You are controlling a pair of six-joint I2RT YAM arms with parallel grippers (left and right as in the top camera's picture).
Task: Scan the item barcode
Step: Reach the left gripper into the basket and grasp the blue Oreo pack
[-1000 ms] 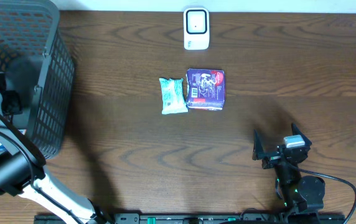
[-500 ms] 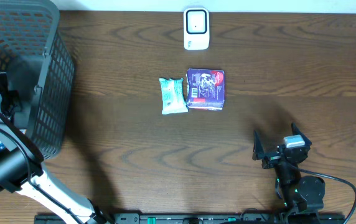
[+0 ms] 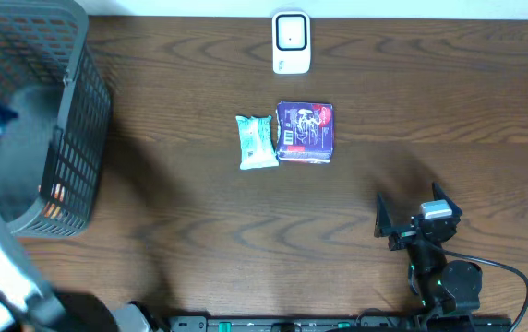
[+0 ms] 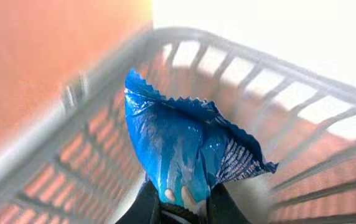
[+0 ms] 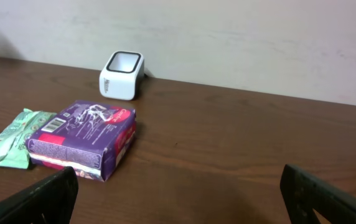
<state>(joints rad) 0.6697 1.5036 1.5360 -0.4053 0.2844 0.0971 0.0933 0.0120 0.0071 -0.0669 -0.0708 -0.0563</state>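
Three packets (image 3: 257,141) (image 3: 306,133) (image 4: 184,149), one scanner (image 3: 291,41), one basket (image 3: 81,129)

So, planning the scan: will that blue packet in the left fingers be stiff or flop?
Probably floppy: the blue packet is creased and bent. Likely light, since the left fingers hold it by one end. Glossy film may slip.

Dark wood-grain worktop (image 3: 199,212) under me, plain off-white wall (image 5: 259,43) right behind its far edge, soft even light.

My right arm (image 3: 441,277) is showing black at lower right (green light glowing), trailing a black cable (image 3: 519,273).
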